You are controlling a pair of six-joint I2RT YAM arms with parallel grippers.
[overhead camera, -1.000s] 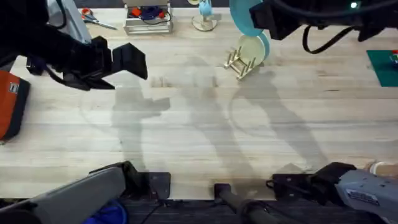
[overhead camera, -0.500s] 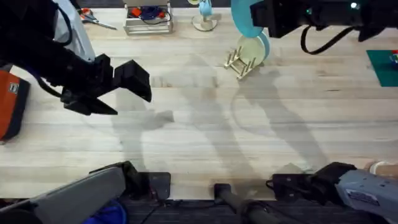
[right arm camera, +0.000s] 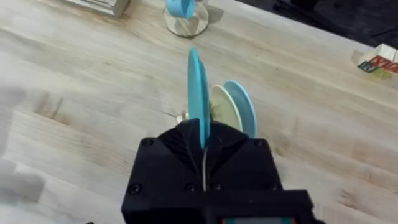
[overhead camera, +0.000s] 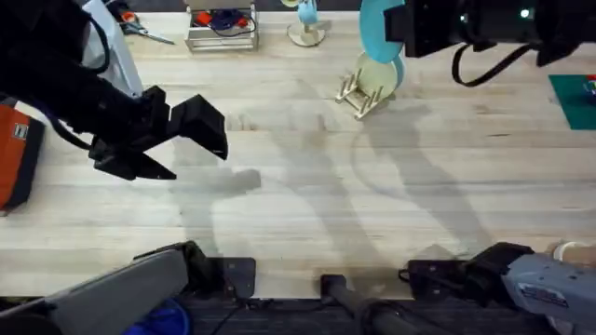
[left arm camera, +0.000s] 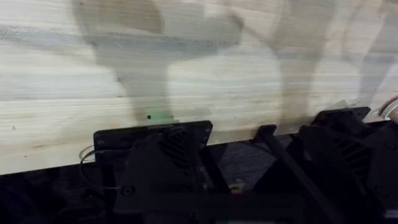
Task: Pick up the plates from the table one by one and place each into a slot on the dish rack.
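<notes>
Two arms work over the table (overhead camera: 307, 205): the left gripper (overhead camera: 177, 140) hangs spread wide and empty, while the right gripper (overhead camera: 396, 33) pinches a turquoise plate (overhead camera: 372, 33) on edge above the dish rack (overhead camera: 358, 93), where two plates (right arm camera: 233, 109) already stand.

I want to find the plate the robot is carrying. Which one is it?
Look at the far side of the wooden table, where the little peg rack stands with a cream plate and a light-blue plate in it. Just above it, the right gripper holds a turquoise plate on edge, the only one off the rack.
</notes>
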